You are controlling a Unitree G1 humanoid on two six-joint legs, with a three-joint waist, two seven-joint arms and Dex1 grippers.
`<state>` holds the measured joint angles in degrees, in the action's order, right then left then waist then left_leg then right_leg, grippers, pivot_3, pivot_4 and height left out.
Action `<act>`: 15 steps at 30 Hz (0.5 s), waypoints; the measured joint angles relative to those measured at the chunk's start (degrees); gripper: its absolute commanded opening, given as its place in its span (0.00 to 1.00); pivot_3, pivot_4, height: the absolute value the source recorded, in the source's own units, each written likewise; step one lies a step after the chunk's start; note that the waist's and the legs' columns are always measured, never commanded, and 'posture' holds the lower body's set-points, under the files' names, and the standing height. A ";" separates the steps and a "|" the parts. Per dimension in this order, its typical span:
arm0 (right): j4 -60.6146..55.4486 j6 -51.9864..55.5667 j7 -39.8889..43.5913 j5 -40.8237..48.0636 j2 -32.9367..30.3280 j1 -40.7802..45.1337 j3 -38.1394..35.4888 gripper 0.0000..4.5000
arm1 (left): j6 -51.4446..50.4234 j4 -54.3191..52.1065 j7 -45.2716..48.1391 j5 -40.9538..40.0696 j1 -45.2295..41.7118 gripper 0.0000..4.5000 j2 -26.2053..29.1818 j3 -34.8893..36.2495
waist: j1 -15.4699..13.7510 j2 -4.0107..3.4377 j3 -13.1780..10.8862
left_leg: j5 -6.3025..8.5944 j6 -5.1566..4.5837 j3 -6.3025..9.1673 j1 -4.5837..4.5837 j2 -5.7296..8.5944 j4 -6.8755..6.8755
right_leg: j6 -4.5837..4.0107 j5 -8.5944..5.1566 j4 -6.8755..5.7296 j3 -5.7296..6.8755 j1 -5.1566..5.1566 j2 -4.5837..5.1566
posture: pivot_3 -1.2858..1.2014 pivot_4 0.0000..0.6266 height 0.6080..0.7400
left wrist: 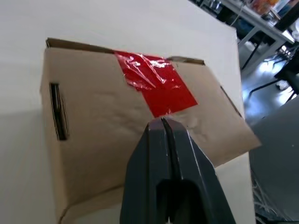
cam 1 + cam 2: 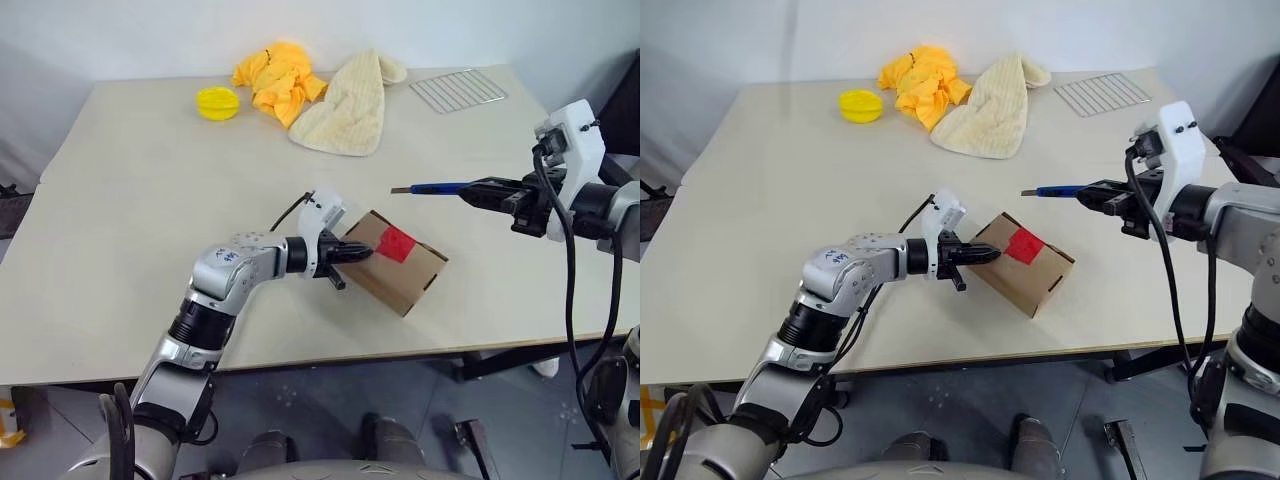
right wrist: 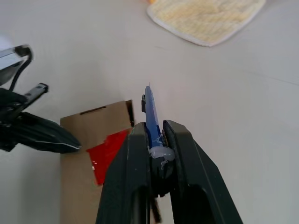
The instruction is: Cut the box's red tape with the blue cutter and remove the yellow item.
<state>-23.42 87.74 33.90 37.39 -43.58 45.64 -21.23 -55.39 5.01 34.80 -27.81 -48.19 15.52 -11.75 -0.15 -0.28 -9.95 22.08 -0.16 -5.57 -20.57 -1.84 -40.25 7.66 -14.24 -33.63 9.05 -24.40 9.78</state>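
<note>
Matt brown cardboard box (image 1: pixel 107 121) bears glossy, wrinkled red tape (image 1: pixel 156 84).

Bare table (image 2: pixel 140 250) around box (image 2: pixel 400 275)

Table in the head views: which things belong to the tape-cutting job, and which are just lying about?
Part of the job:
- box
- red tape on its top
- blue cutter, held in the right gripper
- left gripper, shut, at the box

Lying about:
- yellow dish
- yellow-orange cloth
- cream towel
- wire rack
</note>
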 measured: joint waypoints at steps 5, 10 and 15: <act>-1.39 0.67 -1.21 1.59 1.53 -0.09 0.01 0.03 | -5.26 0.73 -0.82 0.75 -2.97 0.00 -0.24 0.05 | -0.02 0.00 0.00 | 0.00 0.00 0.00 0.00 0.00 0.00 | 0.00 0.00 -0.01 0.00 0.00 0.00 | 0.52 0.24 1.00; -2.43 1.56 -1.53 2.89 1.38 -2.36 0.75 0.03 | -6.87 1.42 -0.19 1.18 -3.95 0.00 -0.16 -0.01 | 0.02 0.00 0.00 | 0.00 0.00 -0.01 0.01 0.01 -0.01 | 0.00 0.00 -0.02 -0.01 0.00 0.00 | 0.52 0.24 1.00; -3.21 1.62 -1.82 3.42 0.39 -3.18 0.79 0.03 | -7.18 1.55 0.30 1.58 -4.41 0.00 0.05 -0.40 | 0.03 0.00 0.00 | 0.00 0.00 0.00 0.02 0.01 -0.01 | 0.00 0.00 -0.02 -0.01 0.00 0.00 | 0.52 0.24 1.00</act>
<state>-26.62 89.36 32.08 40.82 -43.19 42.46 -20.44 -62.57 6.56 35.10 -26.23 -52.60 15.57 -12.15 -0.12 -0.28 -9.95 22.08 -0.16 -5.57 -20.54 -1.84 -40.26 7.66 -14.24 -33.65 9.04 -24.40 9.78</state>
